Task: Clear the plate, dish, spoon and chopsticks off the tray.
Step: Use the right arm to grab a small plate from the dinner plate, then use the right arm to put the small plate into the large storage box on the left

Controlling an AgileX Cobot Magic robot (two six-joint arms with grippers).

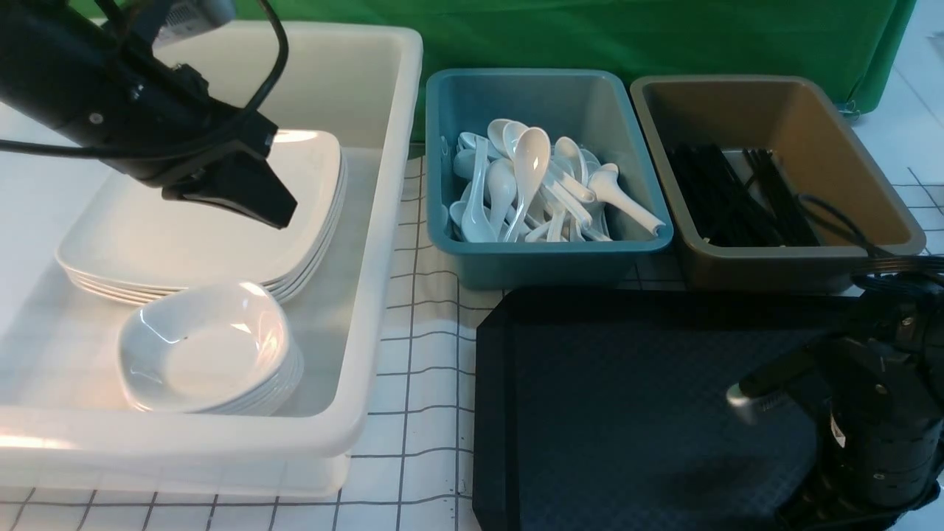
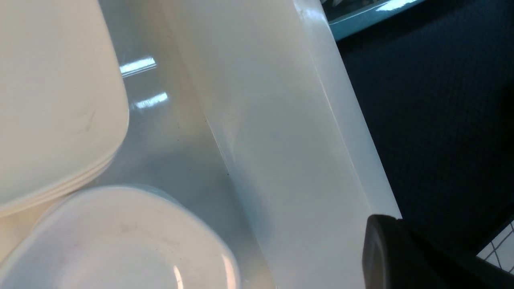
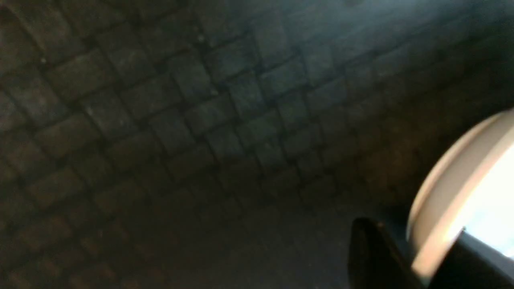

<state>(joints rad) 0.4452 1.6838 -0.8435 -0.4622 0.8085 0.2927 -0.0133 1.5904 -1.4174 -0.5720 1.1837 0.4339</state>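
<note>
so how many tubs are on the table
3: a big white tub on the left, a teal tub in the middle and a brown tub on the right, both behind the tray.

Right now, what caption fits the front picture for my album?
Plates and dishes in the white tub, spoons in the teal tub, chopsticks in the brown tub, black tray nearby.

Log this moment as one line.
left gripper: shut, empty, over white tub | right gripper: low over tray, white rounded item between fingers, grip unconfirmed
</note>
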